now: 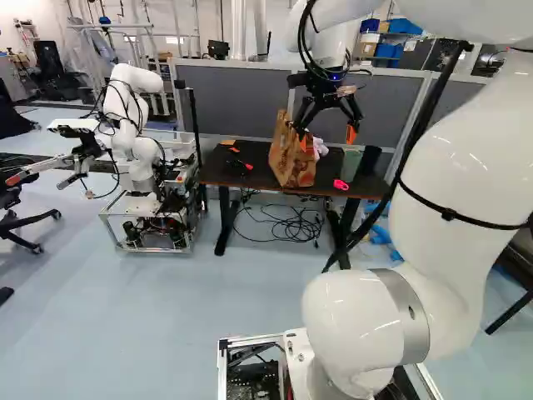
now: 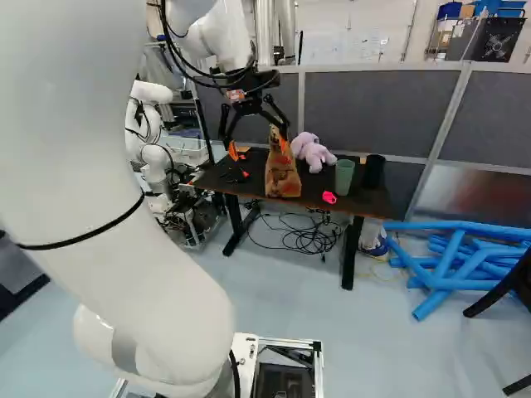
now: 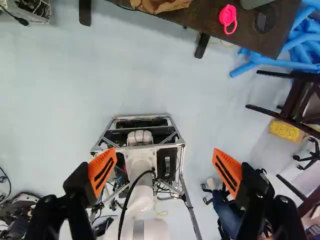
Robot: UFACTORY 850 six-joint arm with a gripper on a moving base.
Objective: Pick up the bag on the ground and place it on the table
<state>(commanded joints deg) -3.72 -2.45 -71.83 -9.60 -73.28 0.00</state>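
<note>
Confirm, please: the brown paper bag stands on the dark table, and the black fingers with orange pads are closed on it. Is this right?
Not closed: the fingers stand wide apart, holding nothing; the wrist view shows this. The bag does stand on the table.

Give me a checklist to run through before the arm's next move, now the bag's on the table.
1. Bag standing on the table: ok in both base views.
2. Pincer open: ok, fingers wide apart.
3. Nothing caught in it: ok, the wrist view shows no bag between the fingers.
4. Bag set well back from the near edge: not ok, its base is close to it.
5. Green cup upright: ok, beside the black cup.
6. Bag steady on its own: cannot tell from stills.
</note>
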